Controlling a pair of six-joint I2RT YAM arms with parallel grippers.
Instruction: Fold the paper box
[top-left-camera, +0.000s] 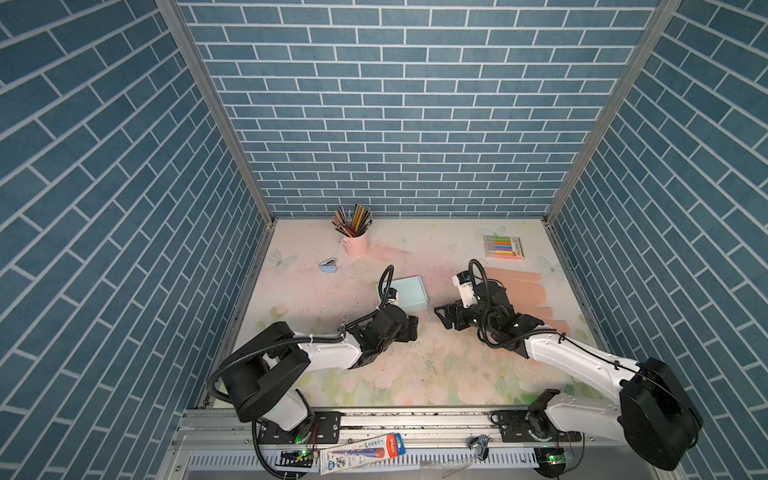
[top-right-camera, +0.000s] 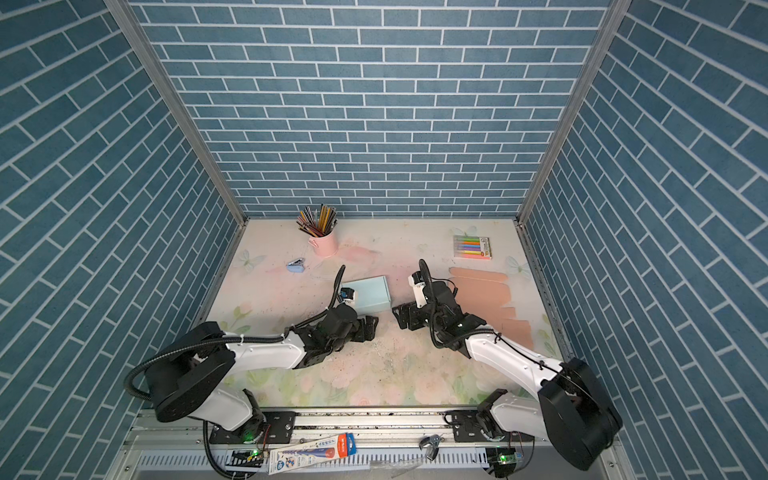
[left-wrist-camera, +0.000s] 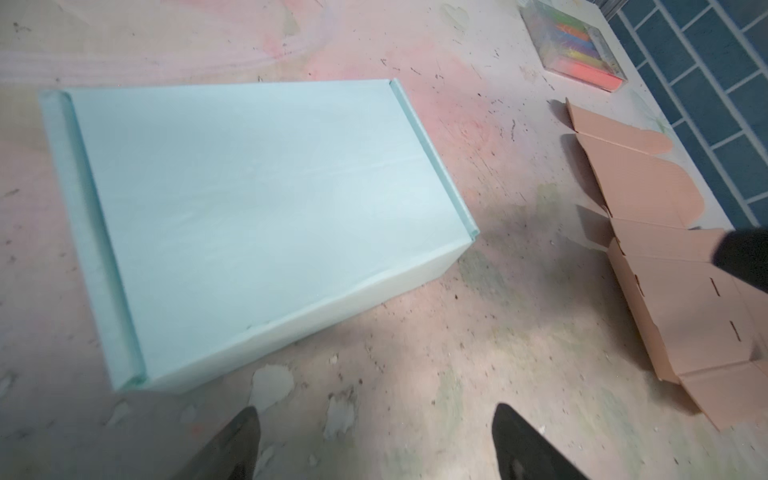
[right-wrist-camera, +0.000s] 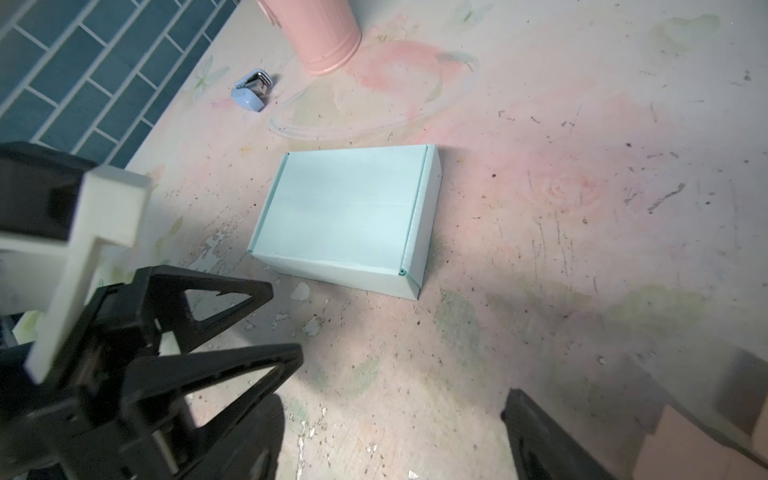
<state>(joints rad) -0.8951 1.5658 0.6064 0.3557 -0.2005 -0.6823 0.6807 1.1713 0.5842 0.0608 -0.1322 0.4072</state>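
Note:
A closed light-blue paper box (top-left-camera: 405, 293) (top-right-camera: 370, 293) lies flat mid-table; it also fills the left wrist view (left-wrist-camera: 257, 216) and sits centre in the right wrist view (right-wrist-camera: 345, 212). A flat, unfolded salmon cardboard box blank (top-left-camera: 519, 291) (top-right-camera: 486, 291) (left-wrist-camera: 665, 270) lies to the right, partly under the right arm. My left gripper (top-left-camera: 411, 328) (top-right-camera: 370, 326) (left-wrist-camera: 376, 409) hovers open just in front of the blue box, empty. My right gripper (top-left-camera: 442, 318) (top-right-camera: 401, 318) (right-wrist-camera: 392, 401) faces it from the right, open and empty, between the two boxes.
A pink cup of pencils (top-left-camera: 355, 243) (right-wrist-camera: 324, 33) stands at the back. A small blue stapler (top-left-camera: 329, 266) (right-wrist-camera: 251, 91) lies back left, and a marker pack (top-left-camera: 503, 247) (left-wrist-camera: 577, 45) lies back right. Brick-pattern walls enclose three sides.

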